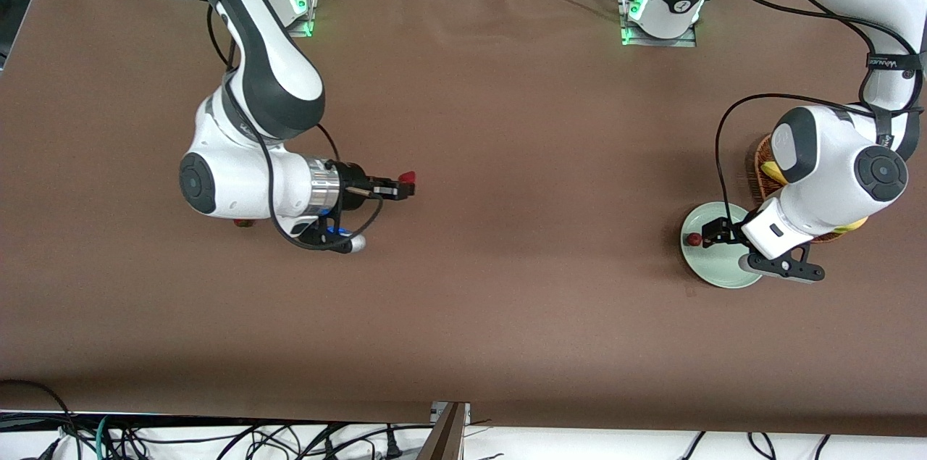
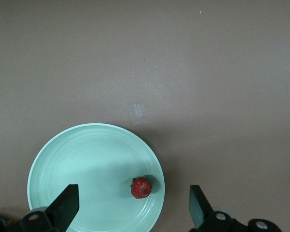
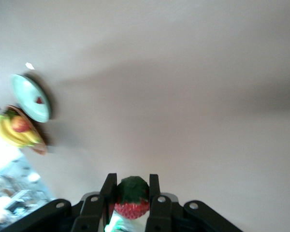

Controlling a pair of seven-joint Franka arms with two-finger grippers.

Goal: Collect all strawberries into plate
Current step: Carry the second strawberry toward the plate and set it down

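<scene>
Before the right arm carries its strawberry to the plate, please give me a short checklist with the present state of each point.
1. Right claw shut on the held strawberry: ok.
2. Held strawberry lifted off the brown table: ok.
3. Plate has free room; only one strawberry on the plate: ok.
4. Left claw open and holding nothing: ok.
5. Left claw clear of the plate: not ok, it hangs over it.
6. Third strawberry, partly hidden under the right arm, free to grasp afterwards: cannot tell.
</scene>
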